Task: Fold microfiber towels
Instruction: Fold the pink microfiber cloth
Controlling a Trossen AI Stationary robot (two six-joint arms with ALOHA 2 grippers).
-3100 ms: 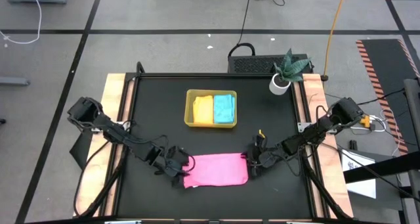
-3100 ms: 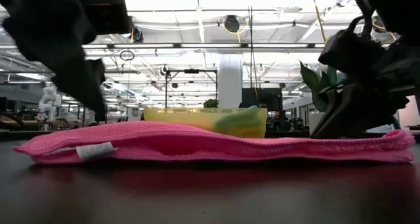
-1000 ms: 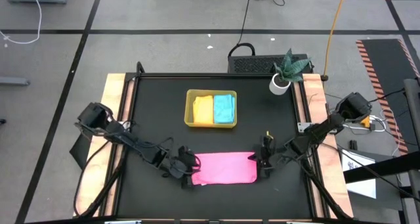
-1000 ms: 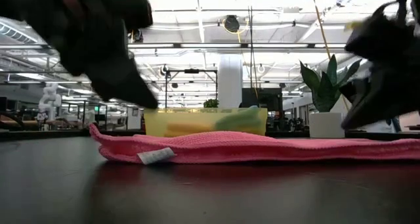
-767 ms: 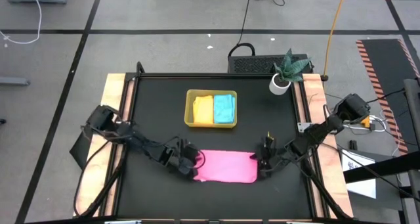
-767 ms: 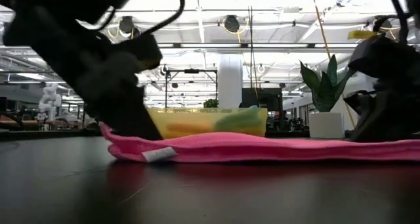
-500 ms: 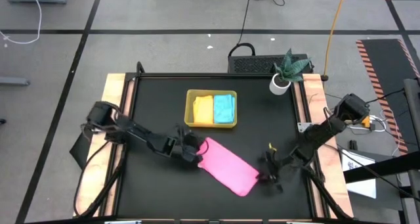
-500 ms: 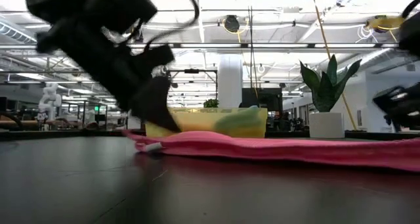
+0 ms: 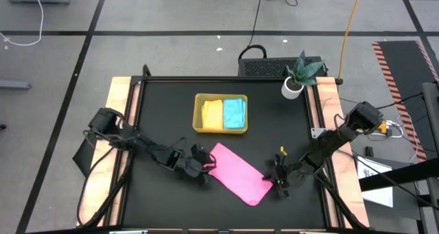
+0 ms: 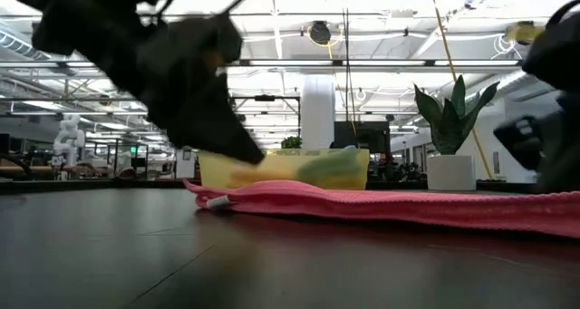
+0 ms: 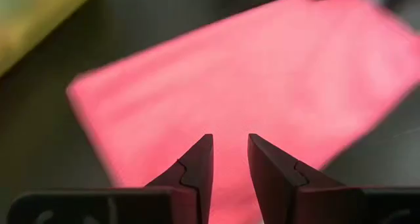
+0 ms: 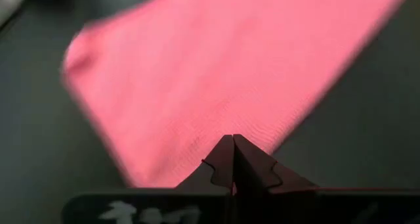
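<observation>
The pink microfiber towel [image 9: 239,173], folded into a long strip, lies flat and slantwise on the black table, its left end farther back than its right. My left gripper [image 9: 204,167] is at the strip's left end; in its wrist view the fingertips [image 11: 230,148] stand slightly apart over the pink cloth [image 11: 249,79]. My right gripper [image 9: 278,181] is at the strip's right end, fingers shut [image 12: 233,140] over the cloth [image 12: 216,66]. A yellow towel [image 9: 212,114] and a sky blue towel [image 9: 234,114] lie folded in the tray [image 9: 197,113]. My left gripper slants down over the pink towel's left end [image 11: 164,138], fingertips a little apart; I cannot tell whether they touch the cloth. My right gripper slants down with shut fingertips at the towel's right end [image 12: 197,138]; whether they press on it I cannot tell.
The yellow-green tray stands at the table's far middle. A potted plant [image 9: 295,79] stands at the far right corner. Wooden rails [image 9: 121,124] run along the table's left and right sides.
The pink towel has turned about flat on the table: its left end has swung toward the far edge and its right end toward the near edge, so it now lies slantwise. My left gripper went toward the far edge with that end, then back a little; my right gripper moved toward the near edge.
</observation>
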